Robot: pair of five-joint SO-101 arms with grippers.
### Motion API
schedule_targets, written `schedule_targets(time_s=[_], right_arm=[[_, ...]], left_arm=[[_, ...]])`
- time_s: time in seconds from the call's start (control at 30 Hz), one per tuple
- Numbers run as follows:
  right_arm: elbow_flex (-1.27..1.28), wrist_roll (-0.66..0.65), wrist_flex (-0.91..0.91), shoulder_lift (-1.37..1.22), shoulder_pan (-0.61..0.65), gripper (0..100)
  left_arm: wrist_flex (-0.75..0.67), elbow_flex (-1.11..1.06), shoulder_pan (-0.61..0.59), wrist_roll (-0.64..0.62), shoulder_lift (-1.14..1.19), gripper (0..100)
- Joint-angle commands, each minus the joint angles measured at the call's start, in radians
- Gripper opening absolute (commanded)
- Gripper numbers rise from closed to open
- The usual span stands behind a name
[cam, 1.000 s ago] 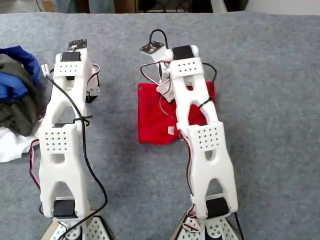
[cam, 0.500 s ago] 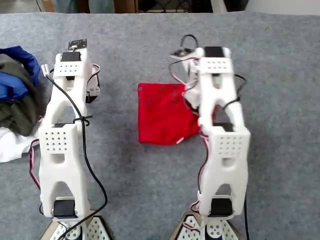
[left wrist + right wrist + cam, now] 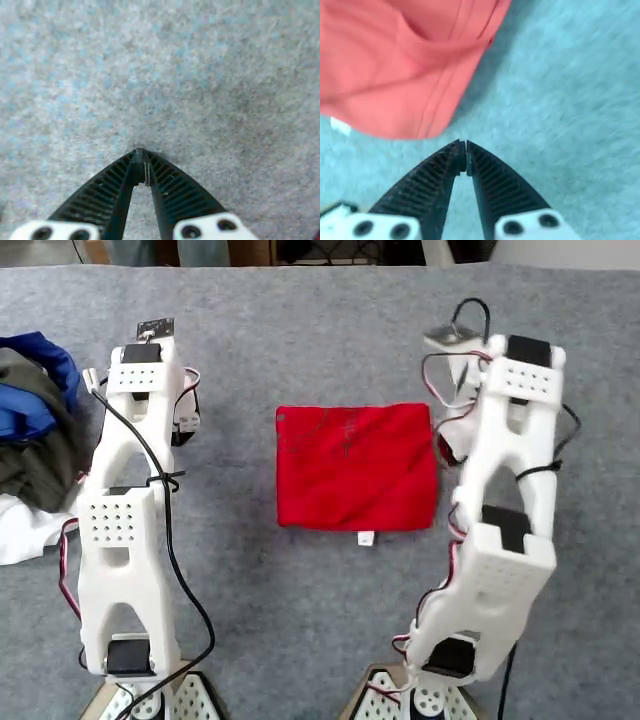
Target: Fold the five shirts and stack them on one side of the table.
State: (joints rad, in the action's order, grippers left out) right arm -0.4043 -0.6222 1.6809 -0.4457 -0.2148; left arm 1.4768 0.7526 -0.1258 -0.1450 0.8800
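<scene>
- Now: red shirt (image 3: 356, 467) lies folded into a flat rectangle at mid-table, between the two arms; a small white tag (image 3: 366, 538) pokes out at its near edge.
- Left gripper (image 3: 144, 167): fingers pressed together tip to tip, nothing between them, over bare grey table cover (image 3: 300, 330).
- Right gripper (image 3: 465, 156): fingers likewise pressed together on nothing, tips just off a corner of the red shirt, apart from the cloth.
- Right arm (image 3: 505, 490) stands along the shirt's right side; left arm (image 3: 130, 480) is well to its left.
- Heap of unfolded shirts (image 3: 35, 430) (blue, olive, white) sits at the table's left edge, beside the left arm.
</scene>
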Motion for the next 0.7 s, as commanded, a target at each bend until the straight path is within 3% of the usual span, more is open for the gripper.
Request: schedule_targets(time_s=[0.0, 0.1, 0.23, 0.67], right_arm=[[0.001, 0.025, -0.087, 0.067, 0.146, 1.5], [0.001, 0.028, -0.146, 0.048, 0.292, 1.5], [-0.001, 0.026, -0.244, -0.022, 0.387, 1.5], [0.001, 0.021, -0.295, -0.188, 0.425, 1.5]], left_arm=[[-0.009, 0.025, 0.002, -0.002, -0.071, 3], [-0.009, 0.025, 0.002, -0.002, -0.071, 3], [-0.009, 0.025, 0.002, -0.002, -0.071, 3], [-0.011, 0.025, 0.001, -0.002, -0.071, 3]])
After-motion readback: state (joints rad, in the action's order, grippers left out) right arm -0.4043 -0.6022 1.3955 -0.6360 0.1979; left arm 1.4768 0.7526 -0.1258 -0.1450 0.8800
